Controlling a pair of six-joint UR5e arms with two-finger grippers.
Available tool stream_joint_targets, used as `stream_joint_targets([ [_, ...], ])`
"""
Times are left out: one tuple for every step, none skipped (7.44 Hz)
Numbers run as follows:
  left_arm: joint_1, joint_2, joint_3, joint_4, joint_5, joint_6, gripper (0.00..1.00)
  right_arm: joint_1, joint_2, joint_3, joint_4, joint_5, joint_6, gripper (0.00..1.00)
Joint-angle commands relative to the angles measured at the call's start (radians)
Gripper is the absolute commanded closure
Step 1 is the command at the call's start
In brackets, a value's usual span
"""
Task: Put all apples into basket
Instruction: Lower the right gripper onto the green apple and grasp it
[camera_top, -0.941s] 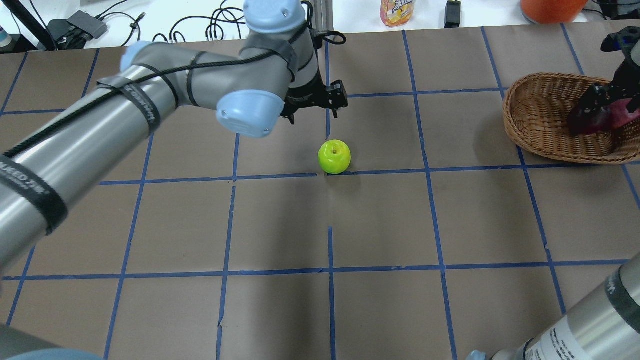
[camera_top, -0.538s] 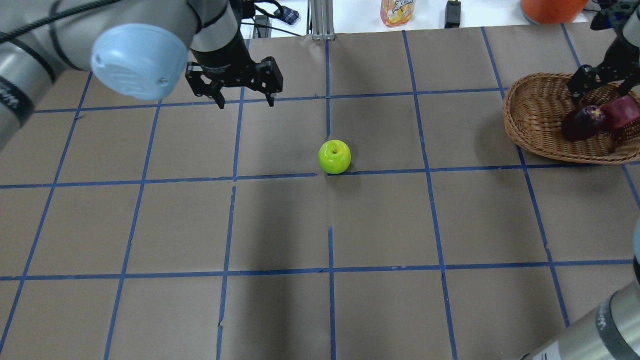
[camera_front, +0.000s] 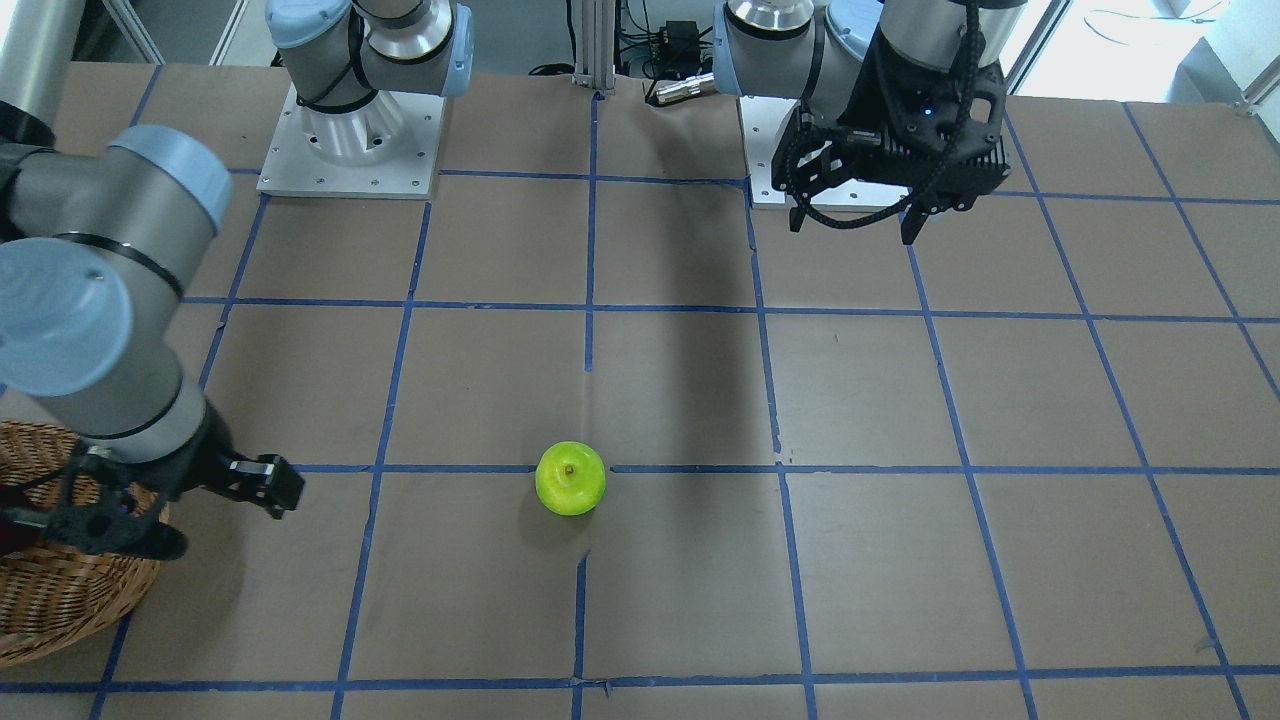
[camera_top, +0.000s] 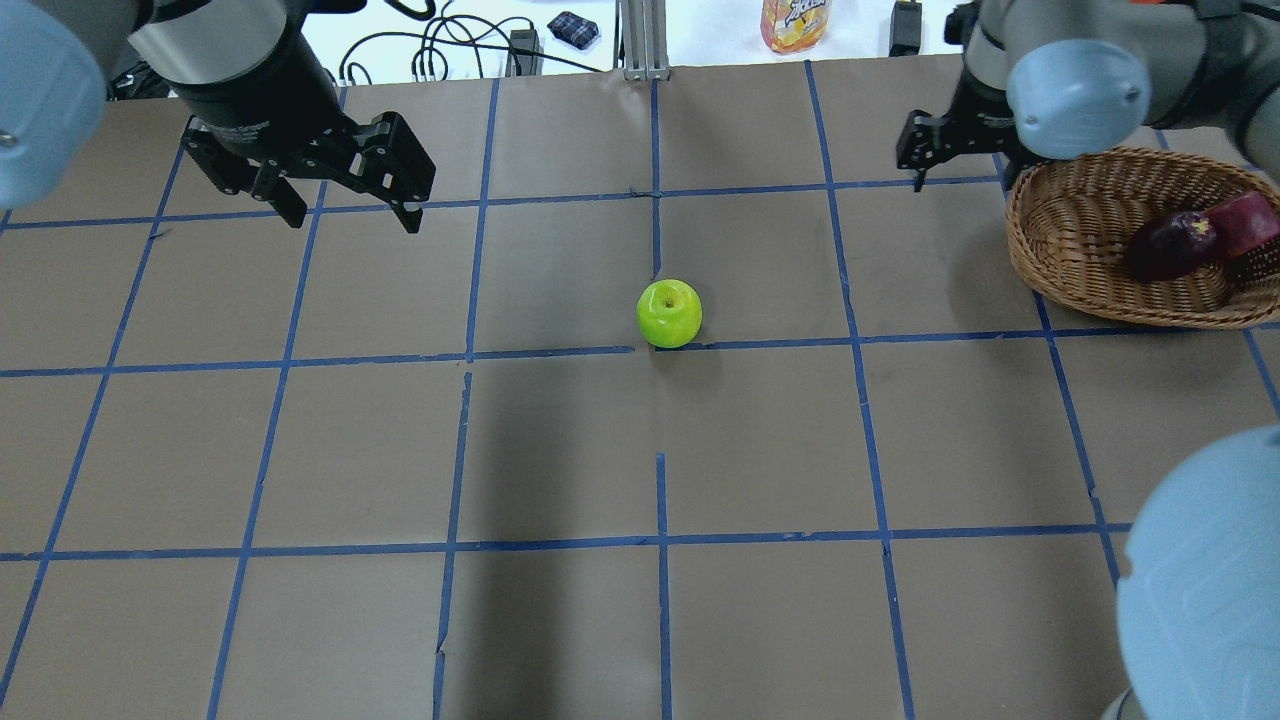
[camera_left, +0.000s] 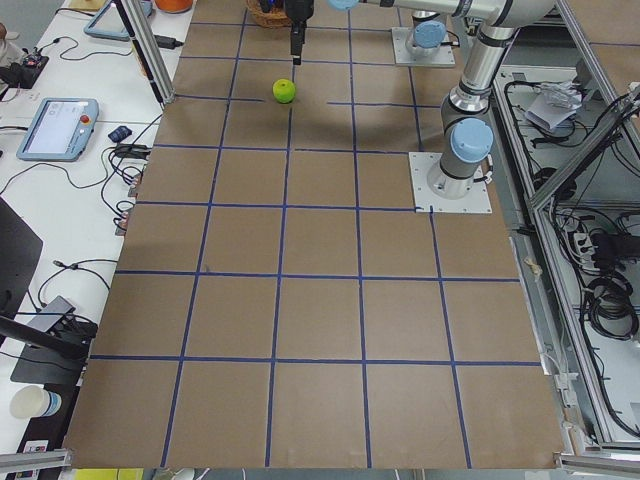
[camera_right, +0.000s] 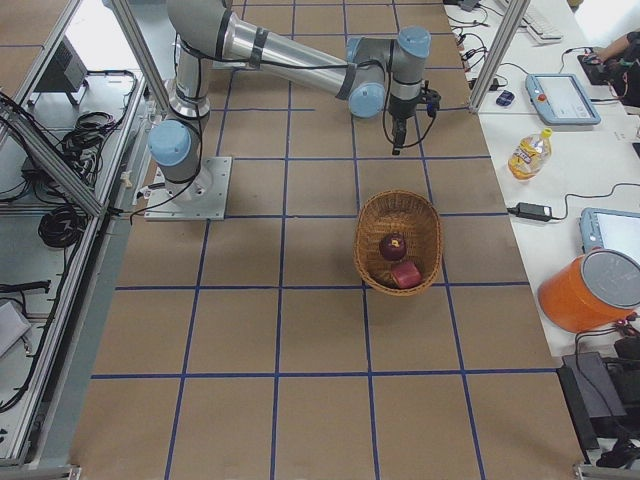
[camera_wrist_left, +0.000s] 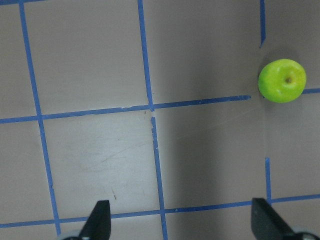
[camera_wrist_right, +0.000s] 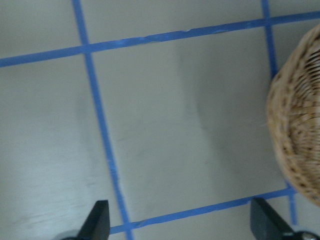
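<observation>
The lime green apple (camera_top: 669, 313) sits alone on the brown table near its middle; it also shows in the front view (camera_front: 570, 478) and the left wrist view (camera_wrist_left: 282, 80). The wicker basket (camera_top: 1075, 235) stands at the right and holds the dark maroon apple (camera_top: 1165, 245) and the red block (camera_top: 1243, 222). My right gripper (camera_top: 962, 180) is open and empty, just left of the basket's rim (camera_wrist_right: 300, 125). My left gripper (camera_top: 355, 222) is open and empty, raised at the far left, well away from the green apple.
An orange juice bottle (camera_top: 795, 22), cables and an orange bucket (camera_top: 1105, 18) lie beyond the table's far edge. Blue tape lines grid the table. My right arm's elbow (camera_top: 1205, 580) hangs over the near right corner.
My right gripper rose from over the basket and moved left past the rim. My left gripper swung left, away from the green apple, which stayed put.
</observation>
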Motion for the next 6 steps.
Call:
stream_joint_targets([
  [0.010, 0.049, -0.008, -0.008, 0.010, 0.005, 0.00, 0.103, 0.005, 0.003, -0.001, 0.137, 0.240, 0.00],
  [0.025, 0.031, -0.012, -0.014, 0.060, 0.002, 0.00, 0.158, 0.031, -0.003, -0.010, 0.148, 0.294, 0.00],
  [0.058, -0.007, -0.018, -0.003, 0.081, -0.001, 0.00, 0.221, 0.062, -0.004, -0.037, 0.149, 0.383, 0.00],
  [0.077, -0.041, 0.011, -0.003, 0.083, 0.001, 0.00, 0.267, 0.089, -0.003, -0.070, 0.149, 0.444, 0.00],
  [0.077, -0.060, 0.028, 0.001, 0.094, 0.001, 0.00, 0.304, 0.114, 0.003, -0.070, 0.147, 0.451, 0.00],
  [0.073, -0.066, 0.043, 0.009, 0.088, -0.003, 0.00, 0.324, 0.135, 0.003, -0.070, 0.149, 0.450, 0.00],
])
